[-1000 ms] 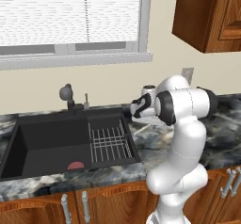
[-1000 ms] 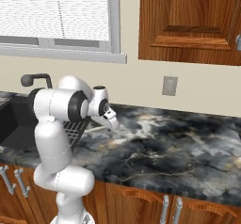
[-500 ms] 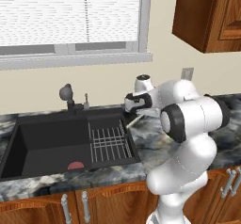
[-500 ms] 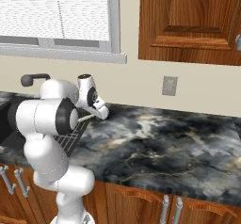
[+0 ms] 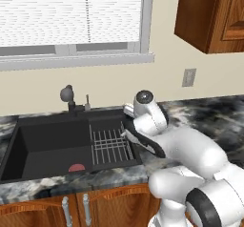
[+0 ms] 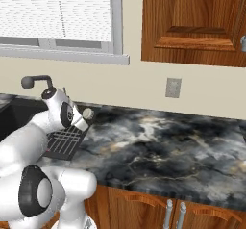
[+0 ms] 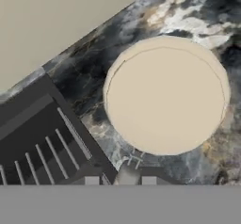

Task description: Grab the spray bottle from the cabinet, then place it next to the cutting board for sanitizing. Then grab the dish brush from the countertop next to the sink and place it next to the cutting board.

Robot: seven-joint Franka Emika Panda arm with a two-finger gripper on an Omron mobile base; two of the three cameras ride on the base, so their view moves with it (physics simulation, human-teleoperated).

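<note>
The dish brush shows as a round beige disc seen end-on, above the dark marble countertop just right of the black sink, near the back wall. From the right it appears as a small beige knob, the dish brush, beside my hand. My gripper is at it, fingertips on either side of its grey stem; whether they press on it is unclear. The reddish-brown cabinet hangs shut above the counter. The spray bottle and cutting board are out of view.
The ribbed drain rack lies right beside the brush. A dark faucet stands behind the basin, and a small red item lies in it. A wall outlet and a blinded window are behind.
My arm has swung left and down from above the counter, and the brush is now beside the sink. Whether the jaws are closed on the brush's handle is unclear.
</note>
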